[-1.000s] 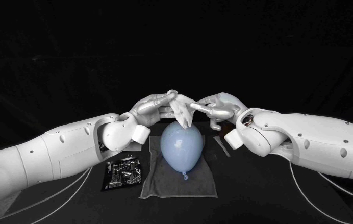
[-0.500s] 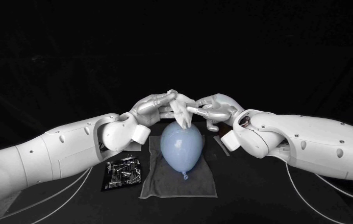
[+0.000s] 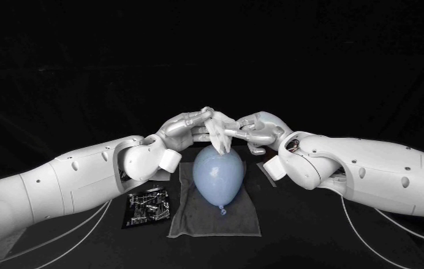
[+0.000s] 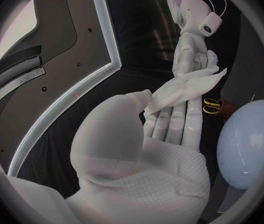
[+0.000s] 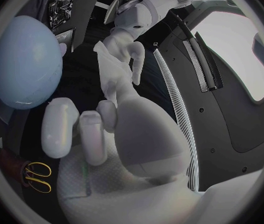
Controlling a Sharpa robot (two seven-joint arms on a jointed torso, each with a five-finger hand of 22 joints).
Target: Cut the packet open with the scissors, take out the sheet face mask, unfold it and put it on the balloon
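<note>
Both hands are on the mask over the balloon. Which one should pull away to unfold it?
Probably the right hand: it pinches the mask at its fingertips, free to peel an edge sideways. The left hand has the sheet laid along its fingers under the thumb, a better anchor above the balloon.

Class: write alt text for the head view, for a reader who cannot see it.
The left hand and right hand hold a bunched white sheet mask together over the far end of a pale blue balloon. The balloon lies on a grey cloth, a dark packet beside the cloth.
</note>
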